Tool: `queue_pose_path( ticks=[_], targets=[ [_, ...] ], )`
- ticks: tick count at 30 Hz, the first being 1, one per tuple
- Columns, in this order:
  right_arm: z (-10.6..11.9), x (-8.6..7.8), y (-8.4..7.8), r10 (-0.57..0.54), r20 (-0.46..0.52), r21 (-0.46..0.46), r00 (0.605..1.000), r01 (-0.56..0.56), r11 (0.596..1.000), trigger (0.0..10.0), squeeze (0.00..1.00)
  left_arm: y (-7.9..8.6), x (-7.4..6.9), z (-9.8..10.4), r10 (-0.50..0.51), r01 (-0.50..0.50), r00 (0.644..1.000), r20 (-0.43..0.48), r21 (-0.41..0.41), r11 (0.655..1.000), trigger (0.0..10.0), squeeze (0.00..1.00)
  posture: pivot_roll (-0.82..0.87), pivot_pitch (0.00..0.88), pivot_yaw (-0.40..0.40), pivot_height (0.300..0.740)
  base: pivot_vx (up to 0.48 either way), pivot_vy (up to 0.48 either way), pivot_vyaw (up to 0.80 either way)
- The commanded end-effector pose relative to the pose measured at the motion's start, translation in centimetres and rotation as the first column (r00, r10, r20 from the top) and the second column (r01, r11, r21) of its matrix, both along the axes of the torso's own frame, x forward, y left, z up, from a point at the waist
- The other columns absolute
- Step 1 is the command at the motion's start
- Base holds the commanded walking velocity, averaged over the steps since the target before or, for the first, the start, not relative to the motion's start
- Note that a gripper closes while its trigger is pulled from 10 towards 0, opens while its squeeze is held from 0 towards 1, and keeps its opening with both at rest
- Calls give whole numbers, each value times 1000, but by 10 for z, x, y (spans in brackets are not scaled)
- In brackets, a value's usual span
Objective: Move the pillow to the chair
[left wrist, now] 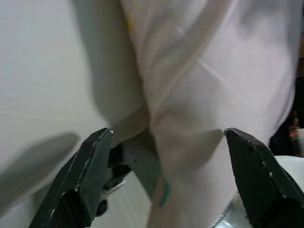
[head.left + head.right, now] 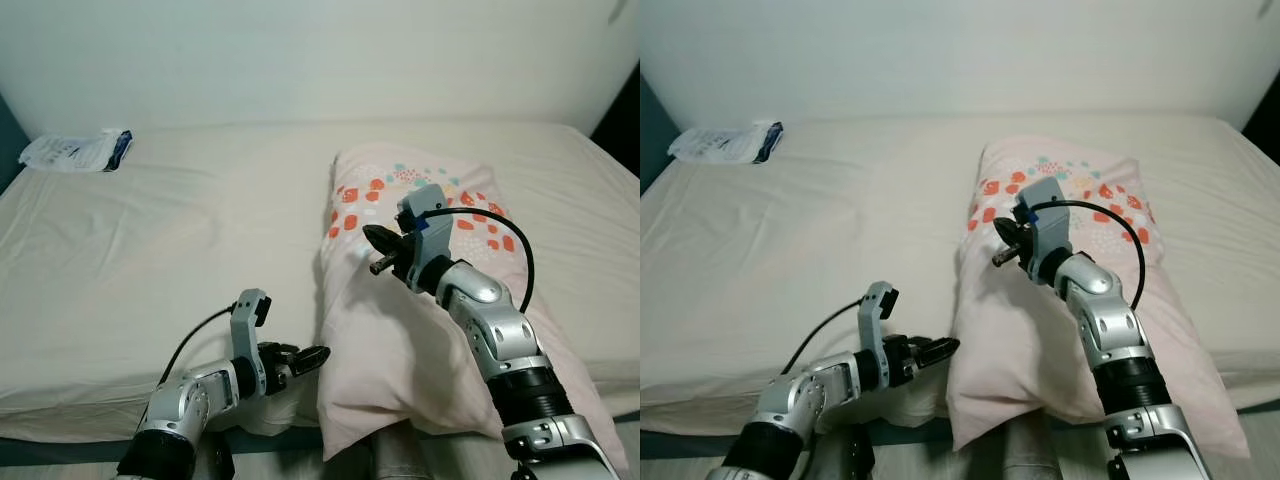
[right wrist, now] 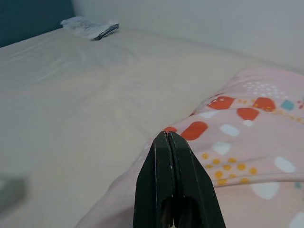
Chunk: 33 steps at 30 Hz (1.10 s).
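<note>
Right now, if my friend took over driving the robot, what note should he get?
Left gripper: open, low at the bed's near edge, fingers just reaching the pillow's left edge, not closed on it.
Right gripper: shut on nothing, above the pillow's patterned end.
Pillow: pink, dotted at the far end, lying on the bed, near end hanging over the edge.
White packet: far left corner of the bed.
Done: nothing grasped yet.
Left: grip the pillow, lift it, carry it to the chair.
</note>
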State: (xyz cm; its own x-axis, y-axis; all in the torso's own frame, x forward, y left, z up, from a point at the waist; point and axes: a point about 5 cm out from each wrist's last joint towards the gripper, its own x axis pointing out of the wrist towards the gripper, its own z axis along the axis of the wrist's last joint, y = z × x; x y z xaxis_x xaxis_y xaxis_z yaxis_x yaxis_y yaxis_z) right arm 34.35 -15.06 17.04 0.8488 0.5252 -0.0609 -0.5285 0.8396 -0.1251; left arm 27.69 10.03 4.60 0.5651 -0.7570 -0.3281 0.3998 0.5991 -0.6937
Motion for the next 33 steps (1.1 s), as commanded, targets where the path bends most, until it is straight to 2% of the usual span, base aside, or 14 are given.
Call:
queue_pose_path(
  ticks=[1, 4, 8, 9, 10, 11, 14, 19, 20, 21, 22, 29, 33],
  targets=[
    [2, -2, 0, 0, 6, 23, 1000, 0, 1000, 10000, 0, -3, -1, -2, 5, -8, 998, -58, -49, 999, 10000, 1000, -108, 94, 2, 582, 0, 0, 0],
    [5, -3, -2, -3, 15, 27, 1000, 3, 1000, 10000, 0, -10, 1, -3, -6, -4, 994, -106, -91, 996, 10000, 1000, -110, 95, 5, 582, 0, 0, 0],
    [6, -4, -3, -4, 19, 26, 1000, 4, 1000, 10000, 0, -14, 2, -4, -6, -6, 992, -124, -93, 996, 10000, 1000, -110, 95, 5, 582, 0, 0, 0],
    [6, -5, -3, -5, 22, 25, 1000, 5, 1000, 10000, 0, -19, 3, -4, 1, -14, 990, -139, -89, 996, 10000, 565, -111, 95, 5, 582, 0, 0, 0],
    [6, -5, -3, -5, 22, 25, 1000, 5, 1000, 10000, 0, -19, 3, -4, 1, -14, 990, -139, -89, 996, 10000, 565, -111, 95, 5, 582, 0, 0, 0],
    [7, -5, -3, -7, 24, 25, 1000, 7, 1000, 10000, 0, -28, 3, -3, -19, 8, 991, -136, -81, 997, 10000, 0, -112, 96, 5, 582, 0, 0, 0],
    [8, -6, -3, -10, 30, 26, 999, 9, 1000, 10000, 0, -44, 3, -4, -42, 45, 991, -128, 19, 999, 10000, 0, -113, 97, 7, 582, 0, 0, 0],
    [9, -6, -2, -10, 32, 29, 999, 9, 1000, 10000, 0, -48, 5, -1, -28, 31, 992, -120, 23, 999, 9804, 0, -111, 97, 6, 582, 0, 0, 0],
    [9, -6, -2, -10, 32, 29, 999, 9, 1000, 10000, 0, -49, 5, -1, -30, 34, 993, -118, 29, 999, 549, 0, -110, 97, 5, 582, 0, 0, 0],
    [9, -6, -2, -10, 32, 29, 999, 9, 1000, 10000, 0, -49, 5, -1, -30, 34, 993, -118, 29, 999, 549, 0, -110, 97, 5, 582, 0, 0, 0],
    [9, -6, -2, -10, 32, 28, 999, 9, 1000, 10000, 0, -48, 6, -1, -26, 30, 993, -116, 35, 999, 0, 0, -110, 97, 5, 582, 0, 0, 0],
    [9, -6, 0, -11, 35, 31, 999, 10, 999, 10000, 0, -43, 10, -2, 11, -4, 996, -92, 73, 997, 0, 0, -106, 94, 10, 582, 0, 0, 0],
    [10, -5, 1, -11, 38, 31, 999, 10, 999, 10000, 0, -41, 17, 6, 47, -45, 995, -86, 26, 999, 0, 0, -104, 93, 14, 582, 0, 0, 0]
  ],
)
